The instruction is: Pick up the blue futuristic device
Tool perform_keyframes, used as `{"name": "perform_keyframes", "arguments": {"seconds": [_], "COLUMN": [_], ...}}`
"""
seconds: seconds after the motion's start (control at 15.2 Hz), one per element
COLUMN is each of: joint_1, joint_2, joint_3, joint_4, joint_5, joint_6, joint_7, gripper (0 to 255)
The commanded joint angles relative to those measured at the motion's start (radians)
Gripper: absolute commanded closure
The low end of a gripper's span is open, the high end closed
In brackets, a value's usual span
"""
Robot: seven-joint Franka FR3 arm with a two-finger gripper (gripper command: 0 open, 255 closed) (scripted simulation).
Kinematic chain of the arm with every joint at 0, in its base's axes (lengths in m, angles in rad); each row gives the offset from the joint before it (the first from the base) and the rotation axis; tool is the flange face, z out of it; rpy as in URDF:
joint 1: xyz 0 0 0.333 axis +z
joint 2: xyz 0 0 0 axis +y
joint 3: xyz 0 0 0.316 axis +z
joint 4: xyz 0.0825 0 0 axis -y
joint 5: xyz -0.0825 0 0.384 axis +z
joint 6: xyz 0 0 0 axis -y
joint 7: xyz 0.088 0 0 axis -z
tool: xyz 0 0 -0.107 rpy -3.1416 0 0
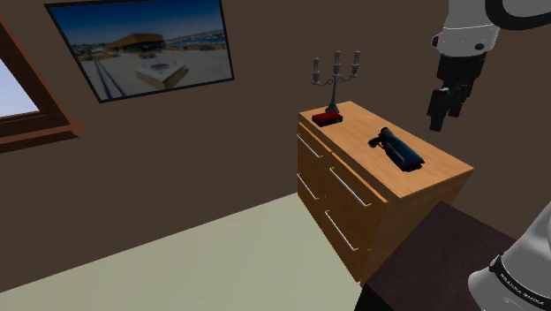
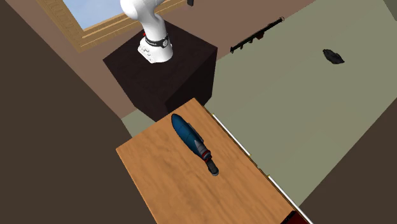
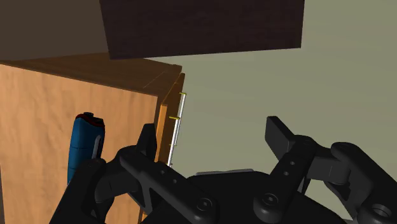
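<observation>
The blue device is a long dark-blue cylinder with a black tip, lying flat on the wooden dresser top. From above, the device lies slanted across the top, its rounded blue end toward the dark stand. My gripper hangs in the air above the dresser, to the shoulder view's right of the device, touching nothing. In the wrist view the gripper is open with floor between its fingers. The device lies off to one side, beyond one finger.
A grey candelabra and a small red box stand at the dresser's far end. The dark stand is a short way off the dresser's near end. On the floor lie a long dark object and a small dark one.
</observation>
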Motion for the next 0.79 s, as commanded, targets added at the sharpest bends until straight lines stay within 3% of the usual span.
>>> {"name": "perform_keyframes", "arguments": {"seconds": [0.0, 0.73], "joint_1": [0.000, -0.076], "joint_2": [0.000, 0.210], "joint_3": [0.000, -0.127], "joint_4": [0.000, -0.088], "joint_5": [0.000, -0.104], "joint_6": [0.000, 0.357], "joint_7": [0.000, -0.074], "gripper": [0, 0]}}
